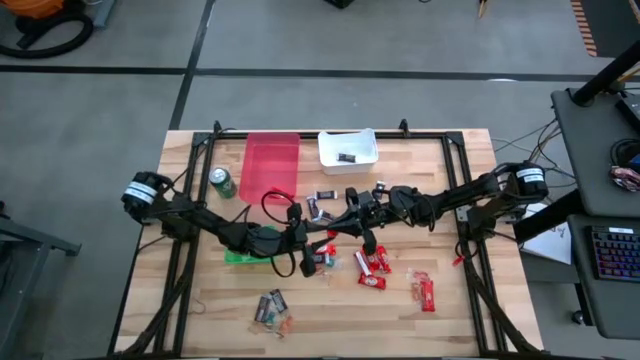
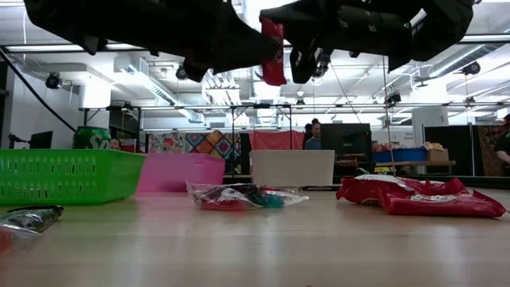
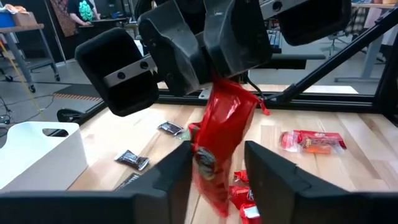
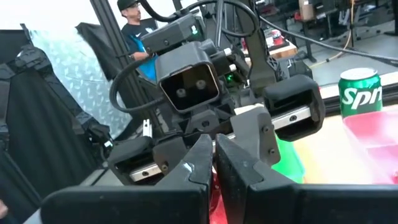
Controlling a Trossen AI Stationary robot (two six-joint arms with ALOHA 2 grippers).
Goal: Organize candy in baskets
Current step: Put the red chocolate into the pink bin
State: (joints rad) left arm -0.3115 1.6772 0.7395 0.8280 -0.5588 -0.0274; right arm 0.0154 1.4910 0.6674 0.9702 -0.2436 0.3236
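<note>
Both arms met above the middle of the table. The right gripper was clenched on the top end of a red-wrapped bar, which hung well above the tabletop. The left gripper had its fingers parted on either side of the bar's lower half; contact could not be confirmed. More red bars lay on the wood below. The green basket, red basket and white basket stood behind, near a green soda can.
</note>
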